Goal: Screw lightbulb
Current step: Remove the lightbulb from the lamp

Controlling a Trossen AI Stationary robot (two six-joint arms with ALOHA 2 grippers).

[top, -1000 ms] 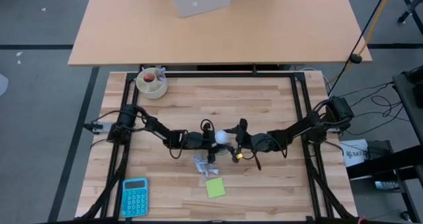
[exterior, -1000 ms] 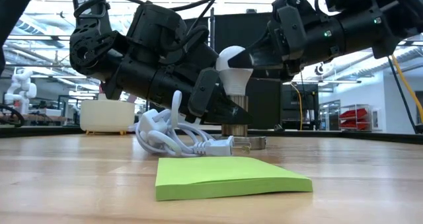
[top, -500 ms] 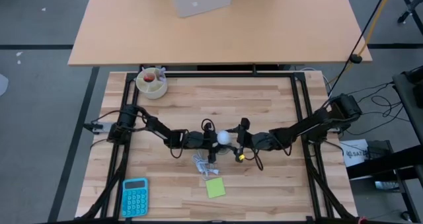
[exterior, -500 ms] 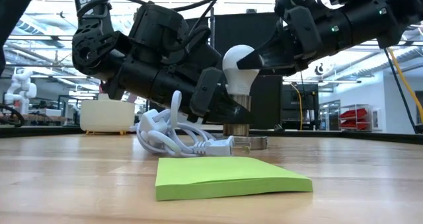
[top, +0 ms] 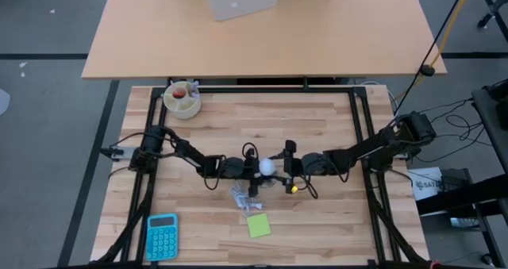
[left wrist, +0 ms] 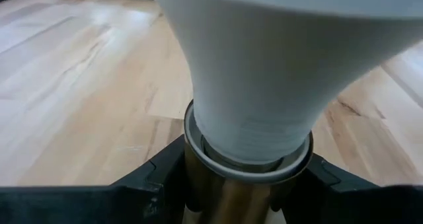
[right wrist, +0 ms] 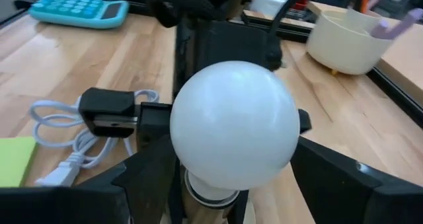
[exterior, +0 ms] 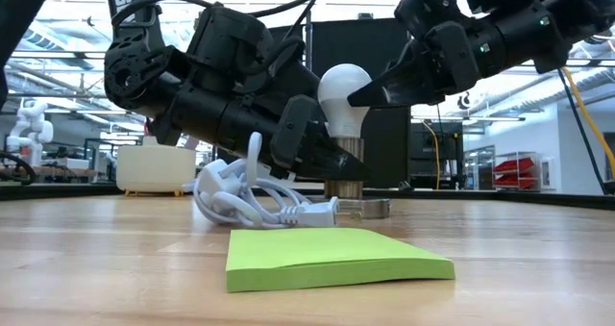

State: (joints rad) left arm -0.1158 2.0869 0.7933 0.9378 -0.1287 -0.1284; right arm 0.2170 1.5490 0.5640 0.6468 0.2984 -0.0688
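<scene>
The white lightbulb (exterior: 343, 95) stands upright with its base in a brass-coloured socket (exterior: 343, 184) on the wooden table, near the middle (top: 267, 167). My left gripper (left wrist: 231, 191) reaches in from the table's left and is shut on the socket below the bulb. My right gripper (right wrist: 231, 184) comes from the table's right, slanting slightly down. It is open, with one finger on either side of the bulb's globe (right wrist: 231, 121), and its tips are at the globe's right side (exterior: 370, 93). My left gripper pinches the brass socket's wall (left wrist: 198, 184) between its two fingers (left wrist: 155, 184), just under the bulb's neck. The fingers come nearly level from the table's left. The socket stands upright on the table. My right gripper: I cannot tell whether its fingertips touch the globe.
A coiled white cable (exterior: 250, 196) lies just left of the socket and a green pad of sticky notes (exterior: 327, 259) in front of it. A blue calculator (top: 162, 236) sits at the near left and a cream bowl (top: 182, 98) at the far left. Black frame rails (top: 361, 142) border the table.
My right gripper has rolled about its own axis. Its fingers now cover less of the globe than before. The bulb still stands in the socket.
</scene>
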